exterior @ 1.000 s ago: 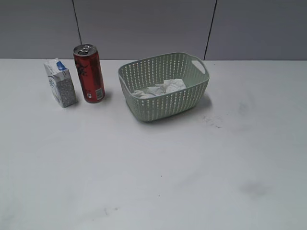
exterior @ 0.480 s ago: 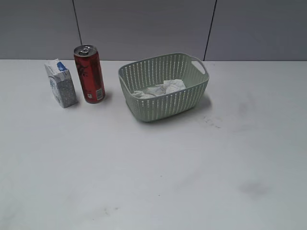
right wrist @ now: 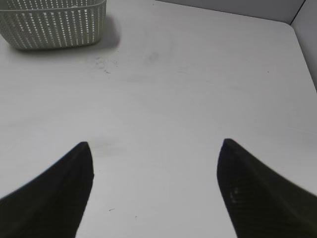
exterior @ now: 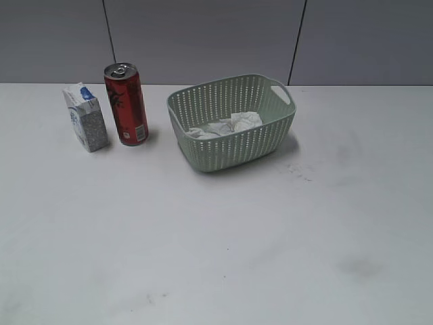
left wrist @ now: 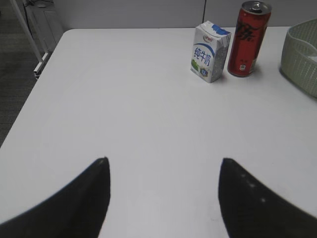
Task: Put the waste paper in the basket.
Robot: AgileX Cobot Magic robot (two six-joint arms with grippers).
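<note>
Left claw (left wrist: 163, 198): fingers spread wide apart, nothing between them, hanging over bare bench near the left edge; seen only in the left wrist view.
Right claw (right wrist: 154, 191): fingers also wide apart and holding nothing, over bare bench on the right side; seen only in the right wrist view.
Bench (exterior: 223, 250): white, flat, with some faint grey smudges at the right and near parts.
Basket (exterior: 231, 149): pale green, perforated sides, oval handle hole at the far right end; standing on the bench, far of the middle, turned a little at an angle.
Waste paper (exterior: 230, 125): crumpled white pieces lying inside the basket on its bottom; how many pieces, cannot tell, because the near wall hides part of them.
Red can (exterior: 125, 103): upright, left of the basket and apart from it, top closed with a ring pull.
Small carton (exterior: 84, 117): white and grey with a blue mark, upright, just left of the red can, very near but touching or not cannot be told.
Wall (exterior: 203, 37): grey panels behind the far edge of the bench.
</note>
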